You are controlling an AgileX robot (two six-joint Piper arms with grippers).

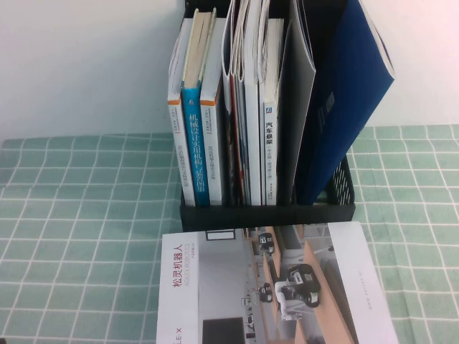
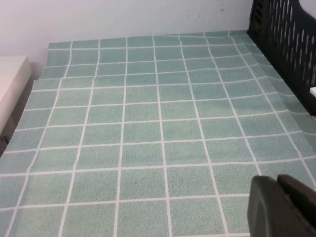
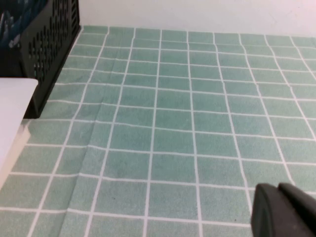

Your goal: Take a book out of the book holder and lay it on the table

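From the high view, the table (image 1: 79, 215) is clothed in pale green with a white grid, running back to a plain white wall (image 1: 86, 57). The book holder (image 1: 267, 213), black with a low front lip, stands upright near the wall. The book (image 1: 344, 107), dark navy-blue and thin, sits in the holder's rightmost compartment, leaning to the right with its top corner past the rack's side. Other upright books fill the compartments to its left, among them a cyan-spined book (image 1: 193, 147). A white brochure (image 1: 276, 287) with a robot photo lies flat on the table just in front of the holder. Neither arm shows here.

In the left wrist view, the left gripper (image 2: 282, 207) hangs above bare checked cloth, the holder's slotted side off to one edge; whether it is clenched cannot be told.

In the right wrist view, the right gripper (image 3: 285, 211) likewise hovers over the cloth, near the holder's perforated side; its state cannot be told either.
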